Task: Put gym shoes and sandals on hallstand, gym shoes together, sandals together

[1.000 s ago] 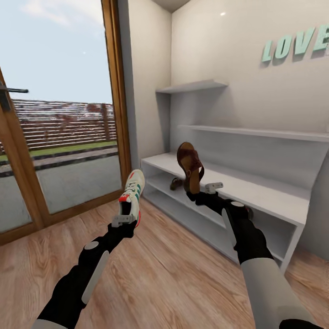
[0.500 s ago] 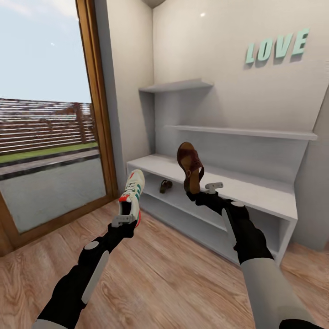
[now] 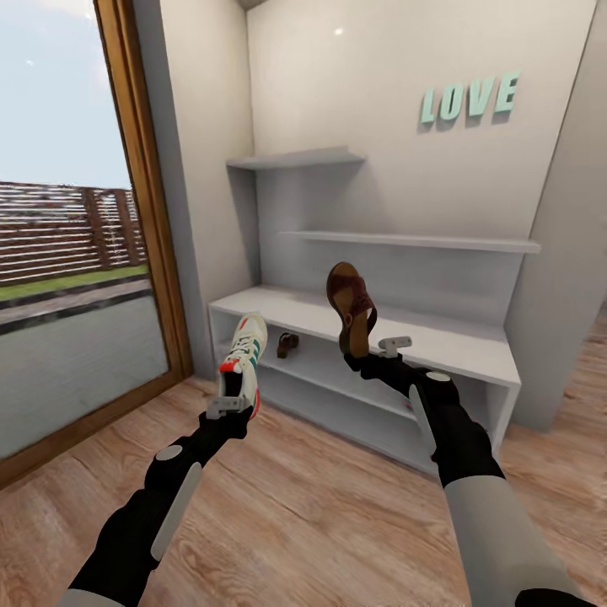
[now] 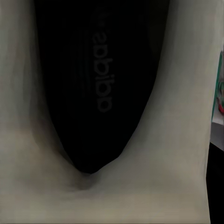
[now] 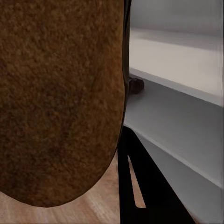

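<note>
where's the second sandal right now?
Head view: the second sandal sits on the upper open shelf of the hallstand, near its left end, between the gym shoe in the left gripper and the raised sandal.

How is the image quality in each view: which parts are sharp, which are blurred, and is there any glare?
Head view: evenly lit and sharp, with a small glare spot high on the wall. Left wrist view: the gym shoe is so near that it looks soft and dim. Right wrist view: the sandal is a grainy brown blur, while the hallstand behind it is clearer.
</note>
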Controlling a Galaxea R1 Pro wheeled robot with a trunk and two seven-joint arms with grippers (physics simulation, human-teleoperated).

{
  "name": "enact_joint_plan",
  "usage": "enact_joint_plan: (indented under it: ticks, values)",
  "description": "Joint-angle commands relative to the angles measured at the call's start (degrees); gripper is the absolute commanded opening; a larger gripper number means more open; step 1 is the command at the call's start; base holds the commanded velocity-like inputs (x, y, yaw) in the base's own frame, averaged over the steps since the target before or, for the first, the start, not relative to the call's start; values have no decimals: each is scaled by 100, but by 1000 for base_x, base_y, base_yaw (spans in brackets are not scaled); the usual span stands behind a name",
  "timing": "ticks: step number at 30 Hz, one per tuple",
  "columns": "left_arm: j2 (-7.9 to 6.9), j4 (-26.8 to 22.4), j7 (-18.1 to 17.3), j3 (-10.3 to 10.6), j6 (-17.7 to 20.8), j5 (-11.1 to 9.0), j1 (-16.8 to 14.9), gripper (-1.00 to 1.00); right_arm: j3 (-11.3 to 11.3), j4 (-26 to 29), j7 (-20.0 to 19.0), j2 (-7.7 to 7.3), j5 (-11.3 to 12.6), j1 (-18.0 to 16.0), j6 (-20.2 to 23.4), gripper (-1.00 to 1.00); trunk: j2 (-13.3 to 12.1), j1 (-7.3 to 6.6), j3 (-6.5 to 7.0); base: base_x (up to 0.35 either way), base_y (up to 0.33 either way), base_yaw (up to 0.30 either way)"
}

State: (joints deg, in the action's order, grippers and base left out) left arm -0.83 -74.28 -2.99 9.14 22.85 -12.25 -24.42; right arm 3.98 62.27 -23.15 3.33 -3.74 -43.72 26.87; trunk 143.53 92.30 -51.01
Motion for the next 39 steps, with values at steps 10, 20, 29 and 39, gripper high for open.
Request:
enact_joint_plan:
  ticks: [10,20,29,39]
  values:
    - [-5,-5,0,0,27,-34,-3,-100,22,5,-49,10,-39,-8,29,-100,3,-1,-7,76,339,-296]
    - [-5,-8,0,0,27,-32,-1,-100,24,5,-49,10,-39,-10,29,-100,3,-1,-7,13,159,-296]
    - [-5,-8,0,0,22,-32,-1,-100,22,5,-49,10,-39,-7,29,-100,3,-1,-7,0,3,-296]
    - [-5,-8,0,0,26,-32,-1,-100,24,5,-49,10,-39,-7,29,-100,3,-1,-7,0,16,-296]
